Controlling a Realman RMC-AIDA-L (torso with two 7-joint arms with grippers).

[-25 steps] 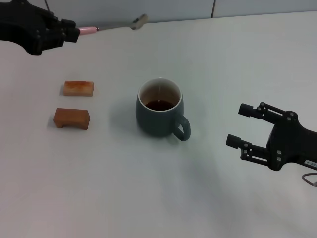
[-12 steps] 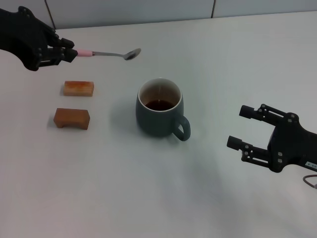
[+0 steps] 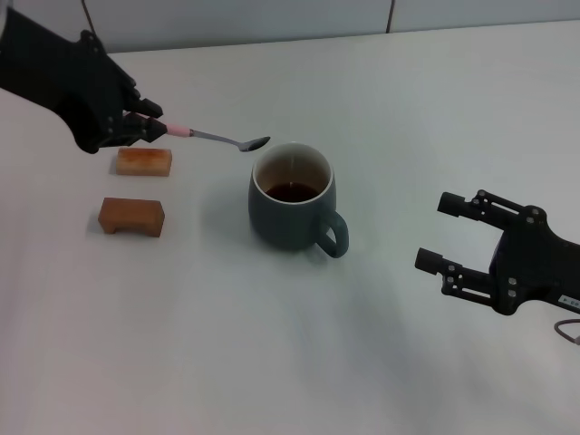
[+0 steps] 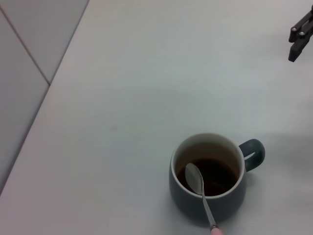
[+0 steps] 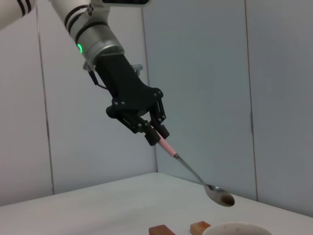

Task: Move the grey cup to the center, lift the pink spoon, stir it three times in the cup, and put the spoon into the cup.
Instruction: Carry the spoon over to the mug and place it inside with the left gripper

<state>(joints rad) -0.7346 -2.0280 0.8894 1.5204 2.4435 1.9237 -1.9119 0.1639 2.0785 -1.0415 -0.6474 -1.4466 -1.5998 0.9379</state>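
Observation:
The grey cup [image 3: 292,198] stands near the middle of the white table, handle toward my right arm, with dark liquid inside. It also shows in the left wrist view [image 4: 209,177]. My left gripper [image 3: 152,129] is shut on the pink handle of the pink spoon [image 3: 220,139] and holds it in the air, tilted down. The spoon's metal bowl [image 3: 256,143] hovers just above the cup's left rim. In the right wrist view the left gripper [image 5: 156,132] holds the spoon [image 5: 195,176] above the cup's rim [image 5: 234,228]. My right gripper [image 3: 442,235] is open and empty, right of the cup.
Two small orange-brown wooden blocks lie left of the cup: one [image 3: 144,161] just under the left gripper, the other [image 3: 132,217] nearer to me. A grey wall runs along the table's far edge.
My left gripper has moved down and toward the cup with the spoon. The spoon has tipped from level to pointing down, and its bowl has come to the cup's rim. The right arm has stayed still.

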